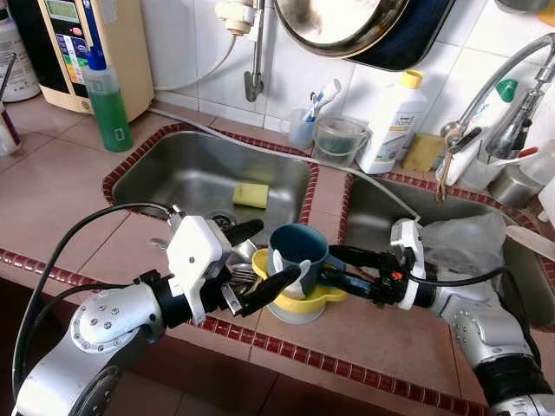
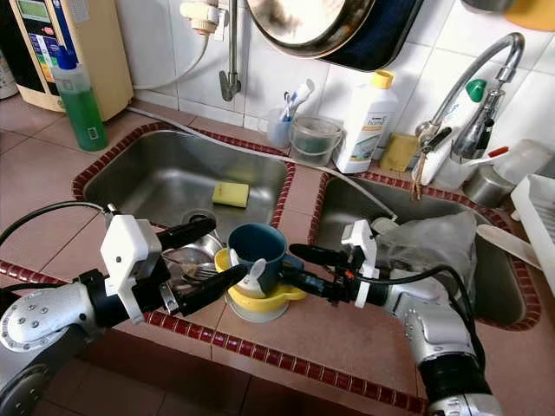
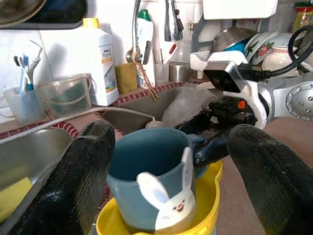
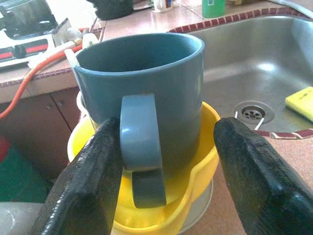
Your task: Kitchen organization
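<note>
Blue mug (image 1: 298, 251) is sitting inside a yellow bowl (image 1: 305, 301), which is resting on a grey dish (image 1: 295, 315), at centre frame on the tiled ledge (image 1: 390, 334) in front of the strip between the two sinks. Mug is bearing a white rabbit figure (image 3: 168, 200) on the side facing the left gripper.

Left gripper (image 1: 257, 260) is reaching in from lower left, fingers apart, flanking the mug without clear contact. Right gripper (image 1: 336, 267) is coming from the right, fingers apart on either side of the mug handle (image 4: 142, 147).

Left sink (image 1: 165, 173) is holding a yellow sponge (image 1: 251, 195). Right sink (image 1: 364, 217) is holding a crumpled plastic bag (image 1: 464, 243). Open tile is lying toward the lower right.
</note>
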